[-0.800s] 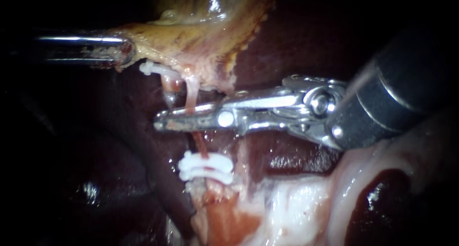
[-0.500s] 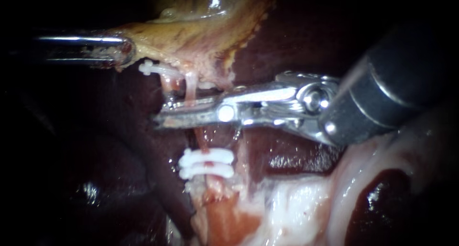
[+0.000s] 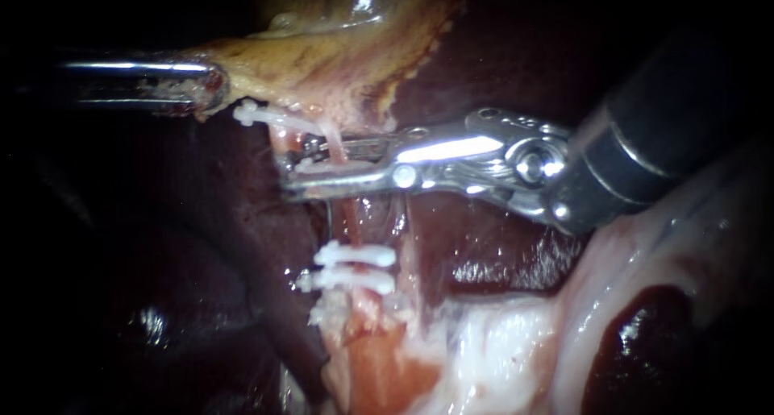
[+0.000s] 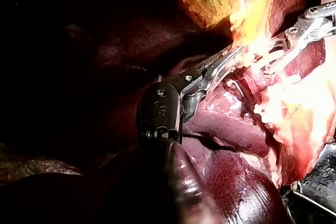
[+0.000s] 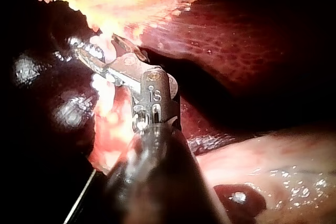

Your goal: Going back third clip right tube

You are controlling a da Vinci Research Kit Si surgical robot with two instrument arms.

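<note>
Right tube [image 3: 348, 222] runs down mid-frame from the gallbladder [image 3: 322, 68] to two white clips [image 3: 355, 266]. Since 0.8 s ago the right instrument [image 3: 294, 163] has risen along it toward the gallbladder. Its jaws are apart astride the tube and its shaft slants in from the upper right. Left instrument [image 3: 205, 89], upper left, stays clamped on the gallbladder's edge.

Tube [image 3: 348, 226] stretch hemmed: gallbladder [image 3: 322, 68] above, clips [image 3: 355, 268] below.
</note>
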